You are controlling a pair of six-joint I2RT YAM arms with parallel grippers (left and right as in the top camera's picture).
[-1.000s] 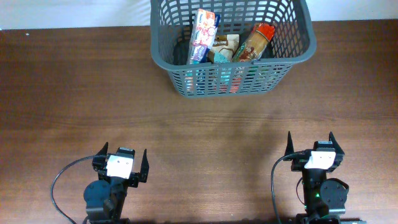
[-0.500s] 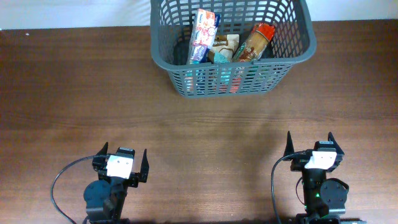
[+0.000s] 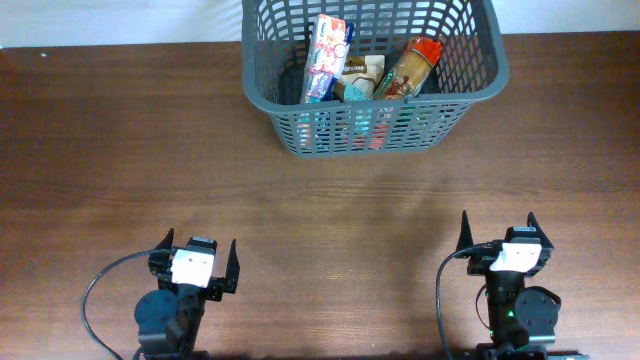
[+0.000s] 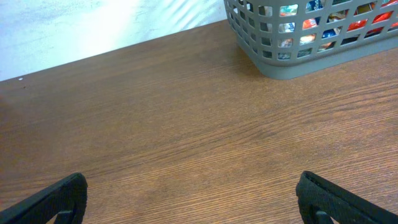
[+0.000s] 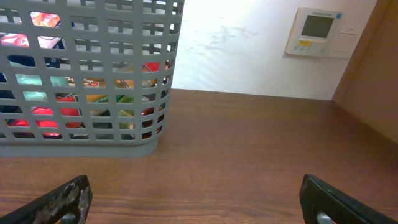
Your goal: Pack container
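Note:
The container (image 3: pixel 470 90), a dark grey lattice basket, stands at the far middle of the table. Inside it lie a tall white and blue packet (image 3: pixel 326 55), a red-topped brown packet (image 3: pixel 408 68) and a small pale packet (image 3: pixel 355 80). Its front corner also shows in the left wrist view, container (image 4: pixel 292 62), and its side in the right wrist view, container (image 5: pixel 93 140). My left gripper (image 3: pixel 198 256) hovers near the front edge at the left, open and holding nothing. Far to the right, my right gripper (image 3: pixel 498 231) is open too, with bare wood between its fingers (image 5: pixel 62 202).
Brown wooden table (image 3: pixel 150 150) stretches between the grippers and the basket. A white wall with a thermostat panel (image 5: pixel 317 31) stands behind the table in the right wrist view. Black cables (image 3: pixel 100 290) loop beside each arm base.

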